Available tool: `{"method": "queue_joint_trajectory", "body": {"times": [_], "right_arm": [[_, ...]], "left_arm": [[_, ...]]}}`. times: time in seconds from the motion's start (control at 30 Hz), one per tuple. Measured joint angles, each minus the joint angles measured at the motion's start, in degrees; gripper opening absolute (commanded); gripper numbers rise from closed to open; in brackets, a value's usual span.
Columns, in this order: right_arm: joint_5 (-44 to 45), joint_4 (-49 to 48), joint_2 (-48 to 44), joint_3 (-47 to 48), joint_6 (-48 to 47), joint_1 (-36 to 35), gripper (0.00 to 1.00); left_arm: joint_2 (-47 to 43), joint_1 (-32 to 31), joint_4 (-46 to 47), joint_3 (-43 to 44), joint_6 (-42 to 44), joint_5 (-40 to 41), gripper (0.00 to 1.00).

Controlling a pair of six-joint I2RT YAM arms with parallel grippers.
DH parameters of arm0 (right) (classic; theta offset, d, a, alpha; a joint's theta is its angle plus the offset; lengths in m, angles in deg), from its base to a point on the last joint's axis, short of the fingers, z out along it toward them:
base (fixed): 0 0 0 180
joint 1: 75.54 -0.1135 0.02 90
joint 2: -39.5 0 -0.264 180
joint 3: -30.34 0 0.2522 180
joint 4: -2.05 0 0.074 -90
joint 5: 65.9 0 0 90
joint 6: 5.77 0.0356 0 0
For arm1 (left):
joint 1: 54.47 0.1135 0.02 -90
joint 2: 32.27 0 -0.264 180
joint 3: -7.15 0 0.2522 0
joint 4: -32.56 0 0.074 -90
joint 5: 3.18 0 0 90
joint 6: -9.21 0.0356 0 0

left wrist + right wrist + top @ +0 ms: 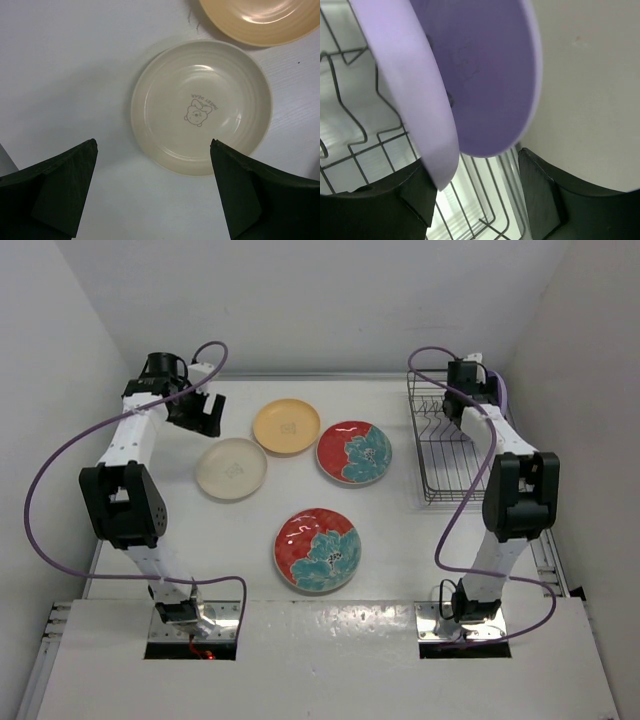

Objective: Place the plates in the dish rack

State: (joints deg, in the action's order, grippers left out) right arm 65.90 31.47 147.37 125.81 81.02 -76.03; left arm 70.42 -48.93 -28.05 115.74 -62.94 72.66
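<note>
At the dish rack (440, 465), the right end effector (472, 172) stands with jaws parted by two tilted lilac plates (485, 75); if unseated, they could topple. The left end effector (153, 145) hovers wide open.

dish rack (440, 460): landmark | right gripper (458, 405): over its far end | far red floral plate (353, 452): just left of it | near red floral plate (317, 549): left, past its near end | orange-yellow plate (286, 426), cream plate (231, 468): farther left | left gripper (203, 415): well left, beside cream plate

White table (400, 560): cream plate (231, 468), orange-yellow plate (286, 426), far red plate (353, 452), near red plate (316, 549), dish rack (450, 466).
</note>
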Motion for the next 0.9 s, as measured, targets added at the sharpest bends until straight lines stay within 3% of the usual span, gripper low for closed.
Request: {"method": "queue_joint_trajectory", "body": {"times": [0.4,0.6,0.9], "right_arm": [[1.66,1.66,-2.67,5.01,0.31,2.21,0.62],[-0.68,5.29,-6.73,5.55,1.03,1.22,0.88],[-11.45,13.16,-21.55,4.59,6.34,-7.91,0.91]], "left_arm": [[-2.82,0.59,-0.02,-2.95,0.13,0.0,1.0],[-3.34,3.56,0.46,-5.4,0.11,-3.52,1.0],[10.4,10.14,3.17,-6.49,-2.8,-4.33,0.98]]}}
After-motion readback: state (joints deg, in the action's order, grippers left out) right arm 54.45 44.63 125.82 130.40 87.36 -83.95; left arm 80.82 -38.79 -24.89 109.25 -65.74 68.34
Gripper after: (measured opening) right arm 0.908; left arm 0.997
